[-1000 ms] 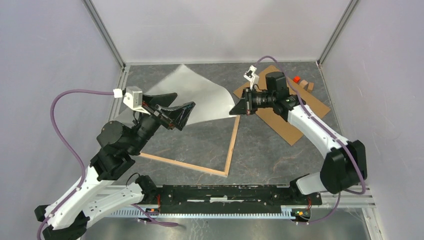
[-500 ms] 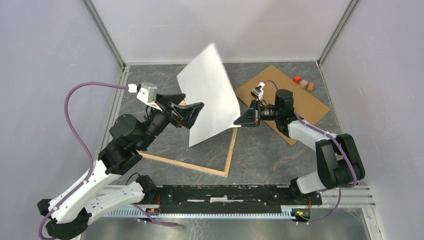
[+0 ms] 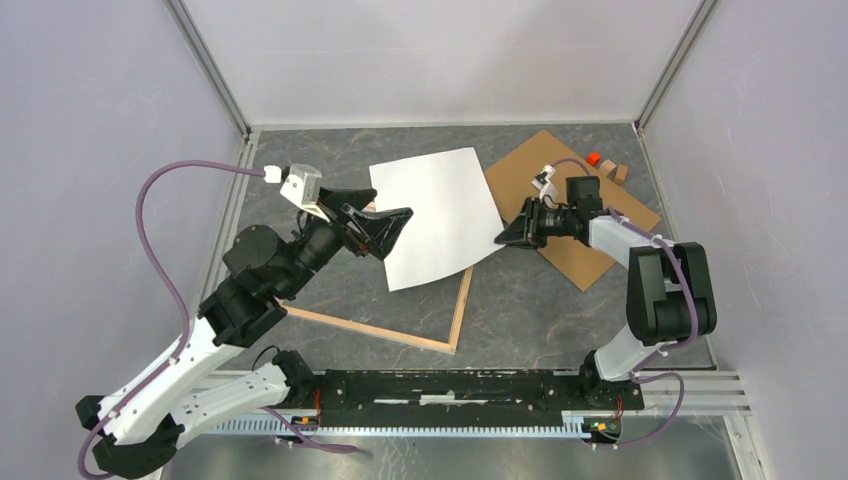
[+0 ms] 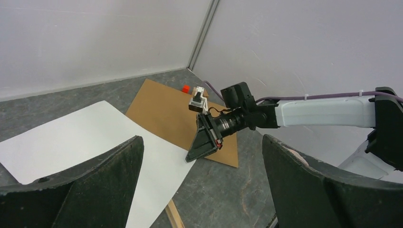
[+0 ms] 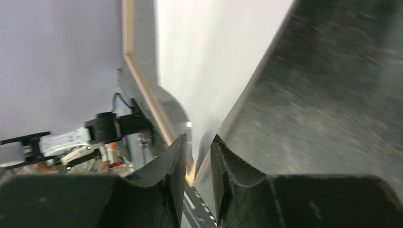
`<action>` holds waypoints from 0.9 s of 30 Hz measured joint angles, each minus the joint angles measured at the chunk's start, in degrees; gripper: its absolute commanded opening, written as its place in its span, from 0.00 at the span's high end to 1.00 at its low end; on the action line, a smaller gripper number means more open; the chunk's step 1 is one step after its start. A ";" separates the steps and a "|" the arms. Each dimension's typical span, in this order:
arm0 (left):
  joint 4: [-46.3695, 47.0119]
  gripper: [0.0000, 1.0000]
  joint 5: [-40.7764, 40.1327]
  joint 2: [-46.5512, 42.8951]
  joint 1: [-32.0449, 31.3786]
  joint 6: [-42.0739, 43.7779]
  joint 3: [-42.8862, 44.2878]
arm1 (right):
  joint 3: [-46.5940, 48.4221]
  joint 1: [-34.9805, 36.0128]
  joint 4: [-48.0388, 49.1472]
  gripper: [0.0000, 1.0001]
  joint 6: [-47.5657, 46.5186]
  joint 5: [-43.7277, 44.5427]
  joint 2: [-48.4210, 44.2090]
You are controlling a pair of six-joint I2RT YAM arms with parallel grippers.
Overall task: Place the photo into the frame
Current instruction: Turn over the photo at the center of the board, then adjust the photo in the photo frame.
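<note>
- Seen from above, the frame [image 3: 463, 300] lies flat on the grey table [image 3: 560, 320] at lower centre, pale wood side up; its near rail and right rail show, its far part is covered
- The left gripper [image 3: 380, 215] hangs above the frame's left side, left of centre, its jaws spread wide with nothing between them
- The photo [image 3: 435, 210] lies at the centre, plain white side up, so its printed side cannot be seen; it sits askew over the far part of the frame, and its lower right edge crosses the right rail
- The right gripper [image 3: 503, 238] sits low, right of centre, its tips at the photo's right edge; its jaws stand a narrow gap apart, and nothing shows clamped between them
- A brown backing board [image 3: 575, 262] lies flat under the right arm, upper right
- A small orange-red piece [image 3: 593, 158] and a small brown block [image 3: 618, 172] sit in the far right corner
</note>
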 measured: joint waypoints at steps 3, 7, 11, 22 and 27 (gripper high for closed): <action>-0.02 0.00 0.61 0.28 0.00 0.00 0.26 | -2.34 -2.16 -4.46 0.64 -5.88 2.86 -0.24; -0.04 0.00 0.85 0.90 0.15 0.00 0.39 | -8.02 -3.52 -6.93 0.57 -9.11 9.25 -0.83; -0.04 0.00 0.96 1.38 0.15 0.00 0.39 | -16.00 -4.46 -0.76 0.37 -6.82 14.60 -6.16; -0.31 0.00 1.36 2.38 0.15 -0.02 0.48 | -42.42 0.46 39.17 0.34 12.83 24.87 -21.51; -0.35 0.00 1.49 2.38 0.20 -0.02 0.57 | -48.30 13.38 54.27 0.36 24.11 37.99 -19.41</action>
